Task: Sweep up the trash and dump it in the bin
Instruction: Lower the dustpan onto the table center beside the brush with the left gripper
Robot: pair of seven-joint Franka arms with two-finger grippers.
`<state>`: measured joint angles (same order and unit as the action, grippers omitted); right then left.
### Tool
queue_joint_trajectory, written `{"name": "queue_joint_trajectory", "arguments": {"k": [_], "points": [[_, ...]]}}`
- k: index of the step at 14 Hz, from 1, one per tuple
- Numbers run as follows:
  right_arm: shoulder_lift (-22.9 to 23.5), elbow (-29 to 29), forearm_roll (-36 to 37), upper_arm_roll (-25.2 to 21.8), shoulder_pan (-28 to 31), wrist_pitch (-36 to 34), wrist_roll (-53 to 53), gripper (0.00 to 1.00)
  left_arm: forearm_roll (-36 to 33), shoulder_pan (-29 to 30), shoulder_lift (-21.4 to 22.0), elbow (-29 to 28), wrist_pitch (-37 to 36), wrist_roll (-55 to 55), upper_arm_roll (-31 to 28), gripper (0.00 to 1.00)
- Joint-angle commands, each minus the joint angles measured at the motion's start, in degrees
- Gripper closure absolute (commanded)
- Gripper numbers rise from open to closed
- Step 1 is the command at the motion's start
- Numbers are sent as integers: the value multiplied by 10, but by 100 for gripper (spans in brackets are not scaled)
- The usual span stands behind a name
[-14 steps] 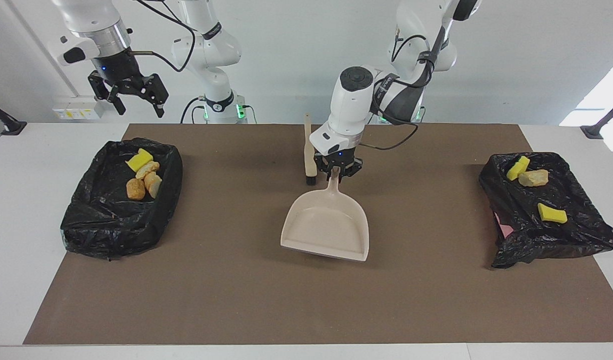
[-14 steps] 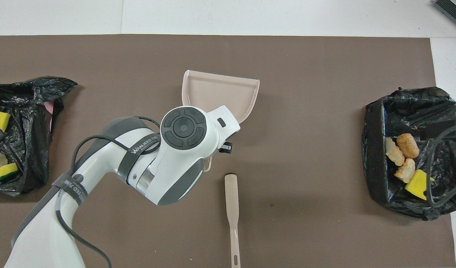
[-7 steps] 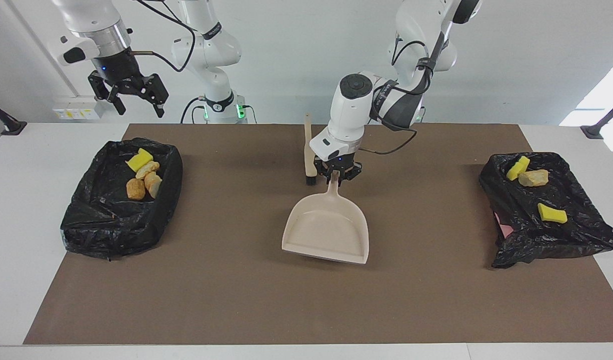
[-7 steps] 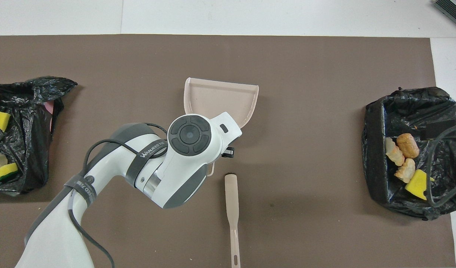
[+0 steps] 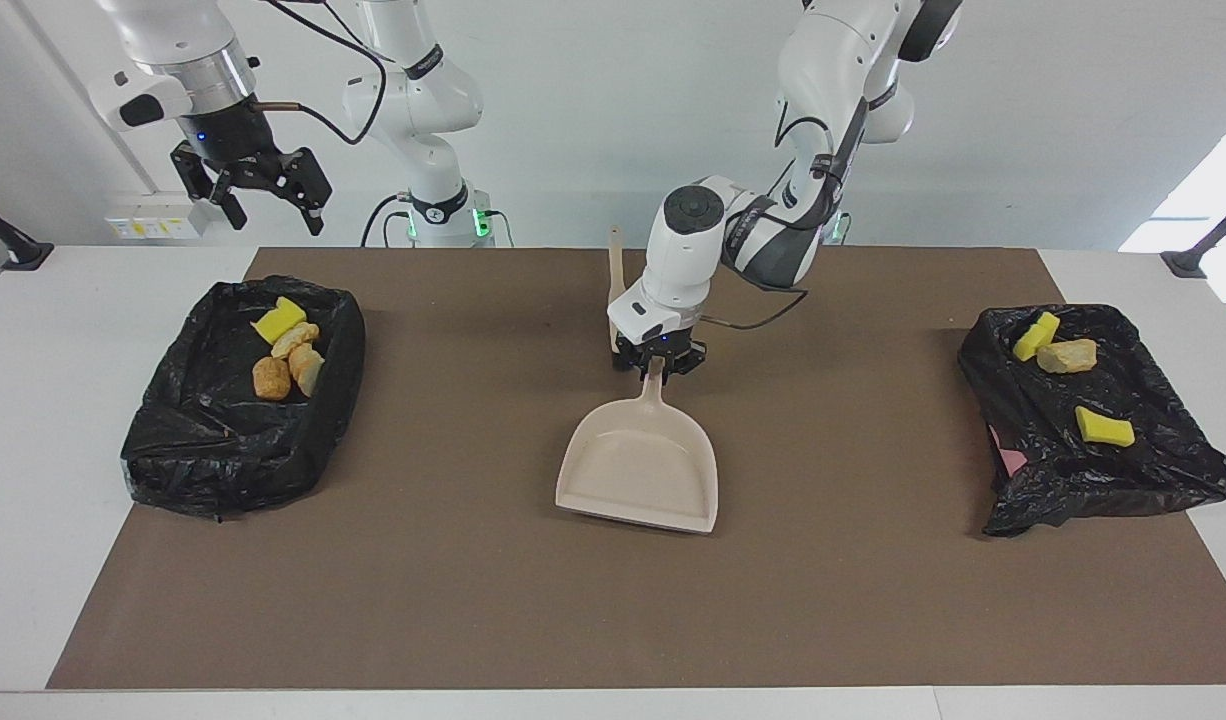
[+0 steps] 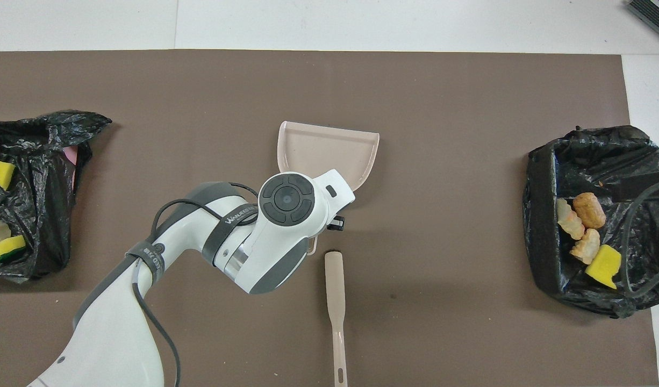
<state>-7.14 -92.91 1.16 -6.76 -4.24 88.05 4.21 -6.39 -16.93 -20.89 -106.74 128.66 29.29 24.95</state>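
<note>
Clamping the dustpan [image 5: 641, 462] handle, the left gripper [image 5: 657, 360] is setting the empty pan beside the brush [image 6: 335, 301]. All trash [image 5: 286, 350] is lying in the two bins [image 5: 173, 440]; releasing comes next, I judge. The right gripper [image 5: 253, 190] is waiting, spread wide.

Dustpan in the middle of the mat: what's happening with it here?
The left gripper is shut on the dustpan handle, the empty pan low on the mat beside the brush. All the trash lies in the two black-bagged bins. The right gripper, open, waits above the bin at its end.
</note>
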Motion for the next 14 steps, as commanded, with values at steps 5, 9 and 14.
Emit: {"name": "queue_joint_trajectory", "arguments": {"k": [5, 9, 14], "points": [[-11, -10, -4, 2, 2, 0, -10, 0, -15, -7, -8, 1, 26, 15, -10, 0], [-11, -10, -4, 3, 2, 0, -10, 0, -15, -7, 11, 5, 4, 14, -11, 0], [-11, -10, -4, 2, 2, 0, -10, 0, -14, 10, 52, 10, -46, 9, -12, 0]]}}
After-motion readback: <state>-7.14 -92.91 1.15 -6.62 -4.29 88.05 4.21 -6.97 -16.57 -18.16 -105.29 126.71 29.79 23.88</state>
